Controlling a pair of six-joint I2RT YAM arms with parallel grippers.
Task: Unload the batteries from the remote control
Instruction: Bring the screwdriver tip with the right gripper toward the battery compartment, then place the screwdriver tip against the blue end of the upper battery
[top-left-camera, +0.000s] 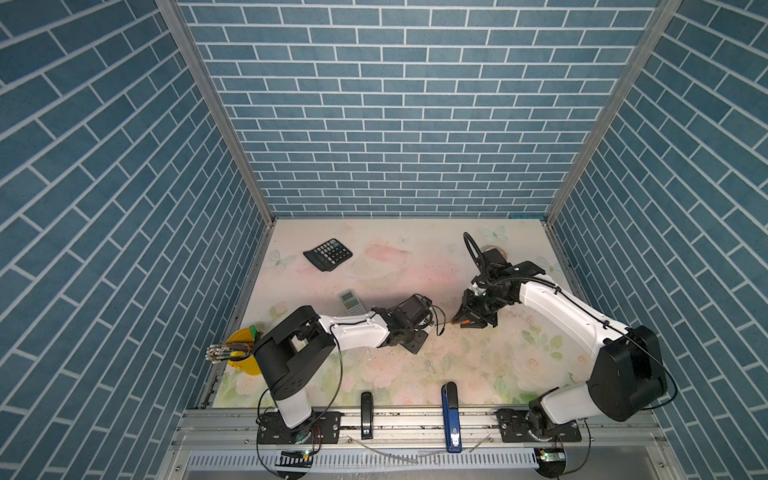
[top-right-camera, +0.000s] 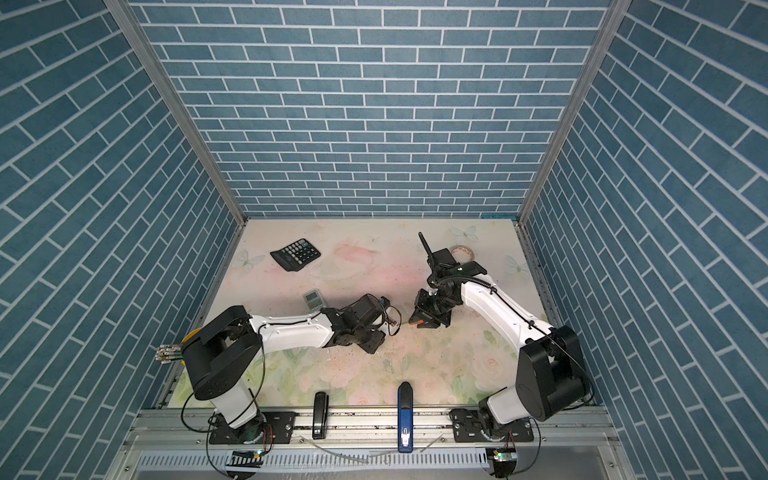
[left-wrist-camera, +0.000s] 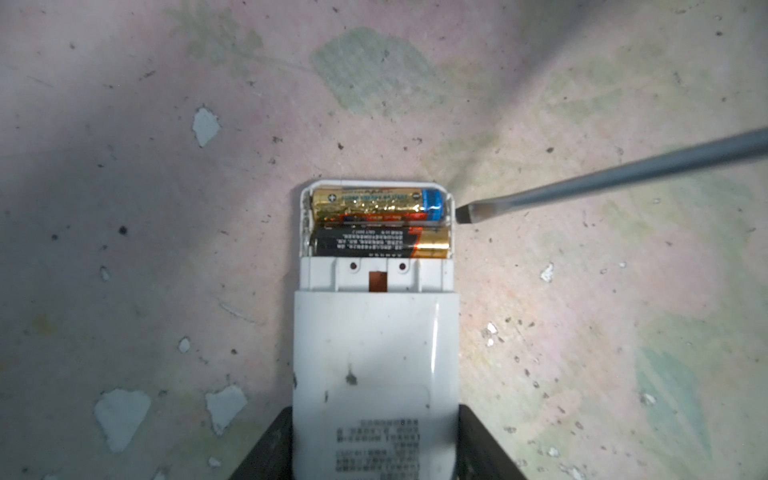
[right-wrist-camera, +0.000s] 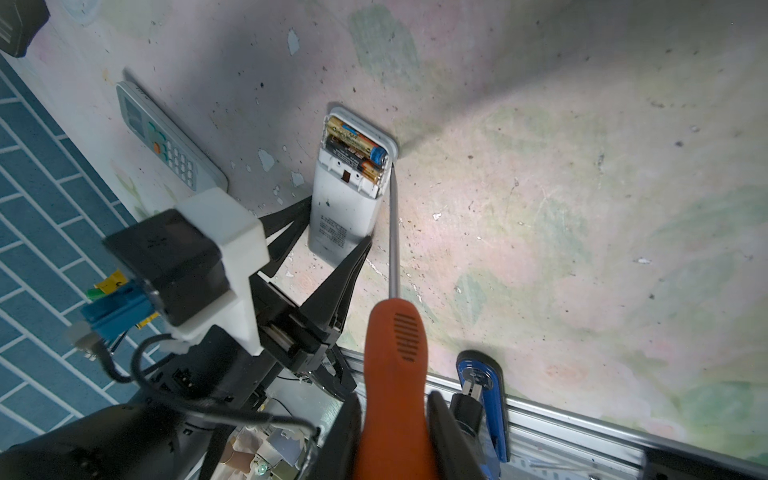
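The left arm lies low, stretched toward the middle of the counter (top-left-camera: 415, 374) with its wrist tipped down. The left hand (left-wrist-camera: 376, 411) is half closed on the white remote (left-wrist-camera: 374, 353), gripping both long sides at the near end. Ahead of its fingertips the remote's compartment lies open, and two batteries (left-wrist-camera: 376, 243) sit in it side by side, crosswise.

The right arm bends down from a raised elbow, its wrist tipped toward the left hand. The right hand (right-wrist-camera: 395, 436) is clamped narrow on the orange handle of a screwdriver (right-wrist-camera: 395, 345). The flat tip (left-wrist-camera: 467, 214) is just beside the compartment's side wall, by the blue-ended battery; I cannot tell whether it touches.

Both top views show the arms' shape, but the left wrist covers the batteries there; only the wrist views show them. A grey remote (top-left-camera: 351, 302) lies beside the left forearm.
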